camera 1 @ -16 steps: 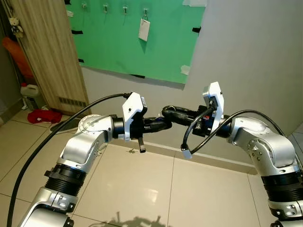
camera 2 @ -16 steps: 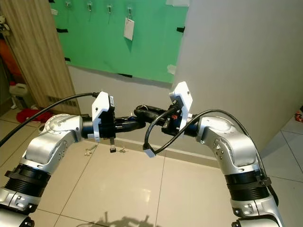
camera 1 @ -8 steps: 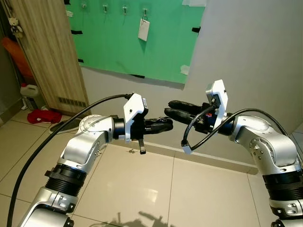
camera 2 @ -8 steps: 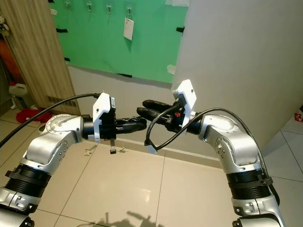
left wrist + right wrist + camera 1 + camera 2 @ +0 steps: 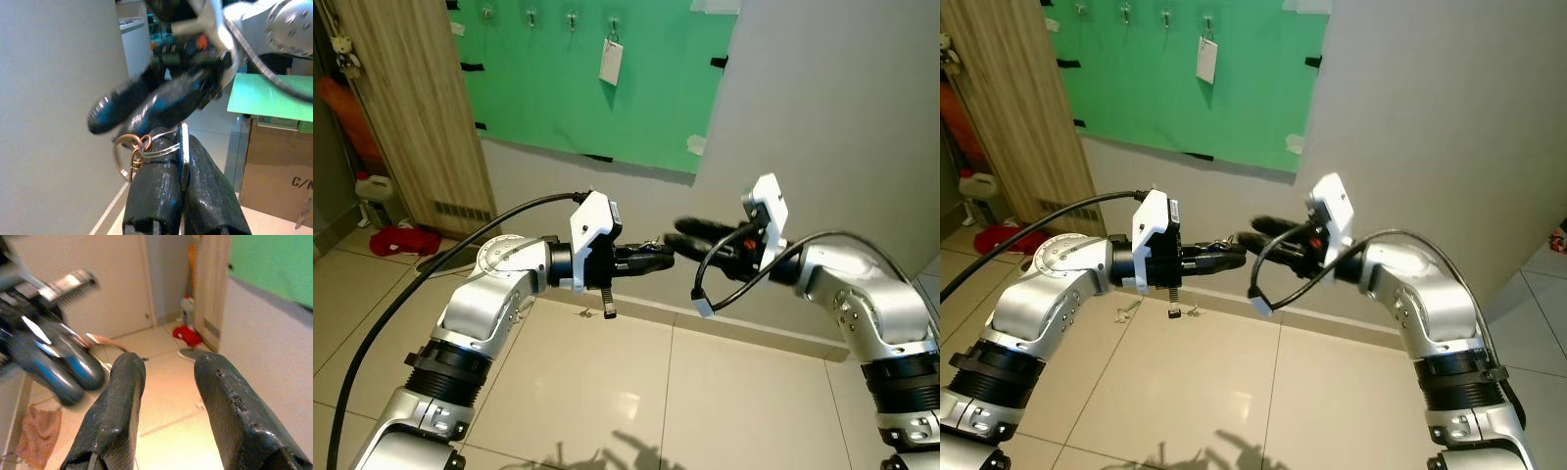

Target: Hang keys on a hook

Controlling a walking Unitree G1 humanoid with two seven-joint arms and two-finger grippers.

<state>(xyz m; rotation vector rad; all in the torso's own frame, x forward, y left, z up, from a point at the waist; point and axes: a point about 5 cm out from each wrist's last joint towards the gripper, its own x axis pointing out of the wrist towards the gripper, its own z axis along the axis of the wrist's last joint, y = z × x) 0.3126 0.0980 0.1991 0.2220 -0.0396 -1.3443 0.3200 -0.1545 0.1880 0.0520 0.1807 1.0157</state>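
I see the left gripper [image 5: 658, 259] raised at chest height in front of the grey wall [image 5: 832, 127], its fingers pressed together on the keys [image 5: 183, 149]. In the left wrist view, a flat key blade sits clamped between the two black fingertips [image 5: 155, 169], and the wire rings [image 5: 142, 147] hang free just beside them.

The right gripper [image 5: 690, 233] faces the left one, tip to tip, very close but blurred. Its fingers [image 5: 122, 396] stand apart with a clear gap and nothing between them. I cannot tell if it touches the rings.

The green board [image 5: 597, 83] is fixed to the wall, above both arms. It carries a row of hooks [image 5: 530, 16]; a white tag [image 5: 611, 61] hangs from one. The keys are well below that row.
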